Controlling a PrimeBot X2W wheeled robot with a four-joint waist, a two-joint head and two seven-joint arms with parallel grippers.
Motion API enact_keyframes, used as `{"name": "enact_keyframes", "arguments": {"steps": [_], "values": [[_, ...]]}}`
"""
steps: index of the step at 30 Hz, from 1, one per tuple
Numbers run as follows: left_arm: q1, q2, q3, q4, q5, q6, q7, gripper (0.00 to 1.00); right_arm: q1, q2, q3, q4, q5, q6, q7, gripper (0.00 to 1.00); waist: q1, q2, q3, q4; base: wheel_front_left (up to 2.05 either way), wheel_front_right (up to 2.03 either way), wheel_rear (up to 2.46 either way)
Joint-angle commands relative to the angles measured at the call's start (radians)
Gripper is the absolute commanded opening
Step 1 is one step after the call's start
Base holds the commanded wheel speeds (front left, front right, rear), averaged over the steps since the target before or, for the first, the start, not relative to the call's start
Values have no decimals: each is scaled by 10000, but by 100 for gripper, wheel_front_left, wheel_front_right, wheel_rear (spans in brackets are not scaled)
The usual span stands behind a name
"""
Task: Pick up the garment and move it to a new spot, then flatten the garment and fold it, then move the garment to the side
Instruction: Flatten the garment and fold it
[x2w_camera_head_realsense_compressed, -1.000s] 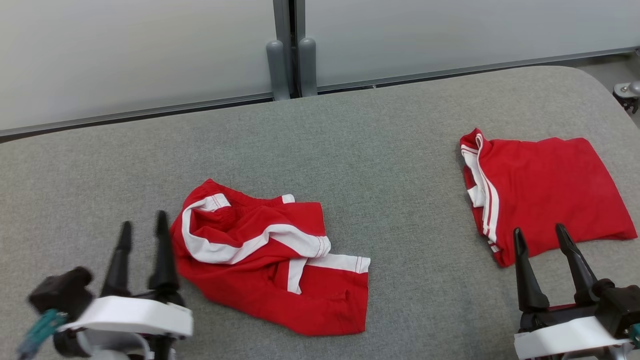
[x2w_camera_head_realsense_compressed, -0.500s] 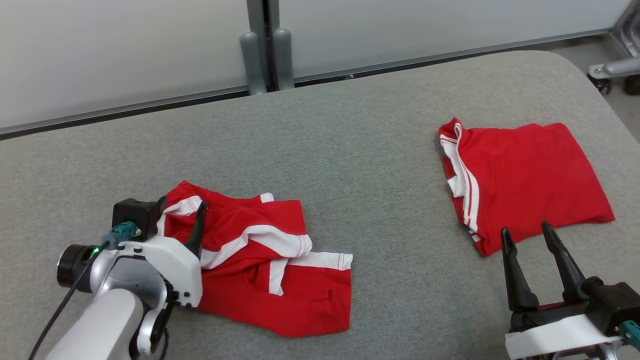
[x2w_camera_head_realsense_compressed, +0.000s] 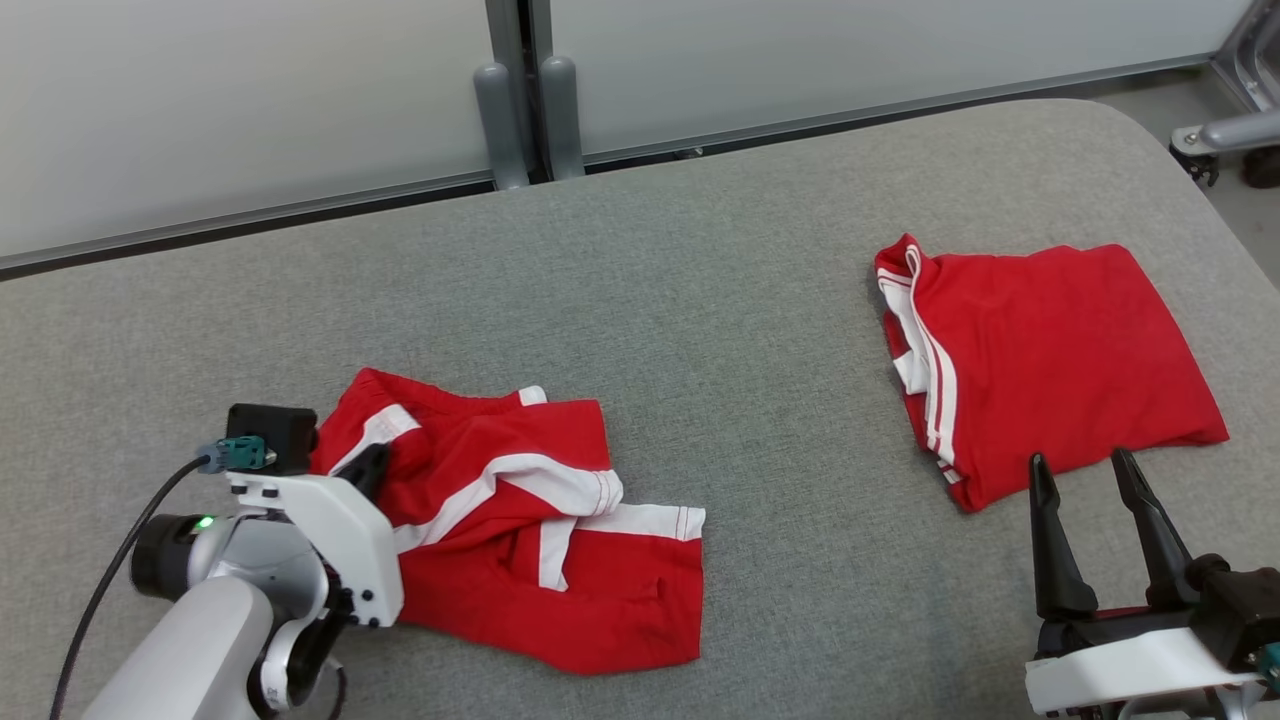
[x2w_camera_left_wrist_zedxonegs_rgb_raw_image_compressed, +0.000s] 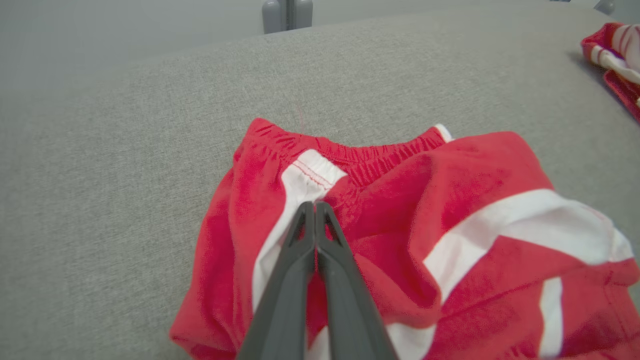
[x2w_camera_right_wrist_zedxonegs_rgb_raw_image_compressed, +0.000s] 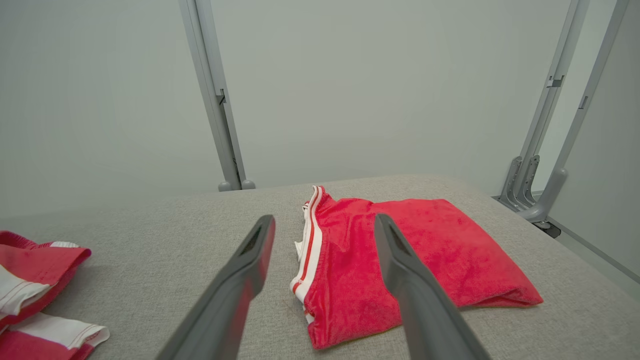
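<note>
Left gripper: fingers pressed together, nipping what looks like a thin fold of white stripe just under the elastic waistband of the crumpled garment. This garment lies in a heap on the grey table, nearer the robot than the twin grey posts and slightly to their left.

Risk one: the pinch looks shallow and takes a single layer. On lifting, the fold could slip free, or the cloth could hang twisted from one point and land as crumpled as it lies now.

Risk two: the legs lie folded over each other. A one-handed drag would likely tighten that tangle and make flattening harder.

Well to the right of the posts lies a second red garment, already folded.

Right gripper: fingers apart, empty, hovering at this garment's near edge. Risk three: any forward reach from there could snag and undo that fold, or leave the wrong item taken.
</note>
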Motion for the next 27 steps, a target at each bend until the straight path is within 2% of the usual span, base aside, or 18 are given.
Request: {"name": "enact_keyframes", "arguments": {"steps": [1,7,13,16,23,27], "values": [[118,-144,157,-118,-260,-56,-98,0,1,-43,-22,-6,10,-1,-47,100,0,0,-31,71,0,0,0],[291,-664,656,-1155,-864,56,-788,0,44,-45,-68,43,-20,-1,-47,100,0,0,-201,316,0,0,0],[391,-802,831,-2390,-813,284,-1207,0,108,-45,-75,28,-48,-1,-47,100,0,0,-338,404,0,0,0],[464,-1045,1001,-3189,-1030,384,-1476,0,129,-46,-87,8,-37,-1,-47,100,0,0,-376,410,0,0,0],[907,-2155,1302,-5178,-1942,617,-2057,0,174,-43,-41,-6,12,-1,-47,100,0,0,-430,326,0,0,0],[1374,-2554,1018,-6387,-2246,628,-2103,0,207,-45,-87,-6,15,-1,-47,100,0,0,-384,325,0,0,0]]}}
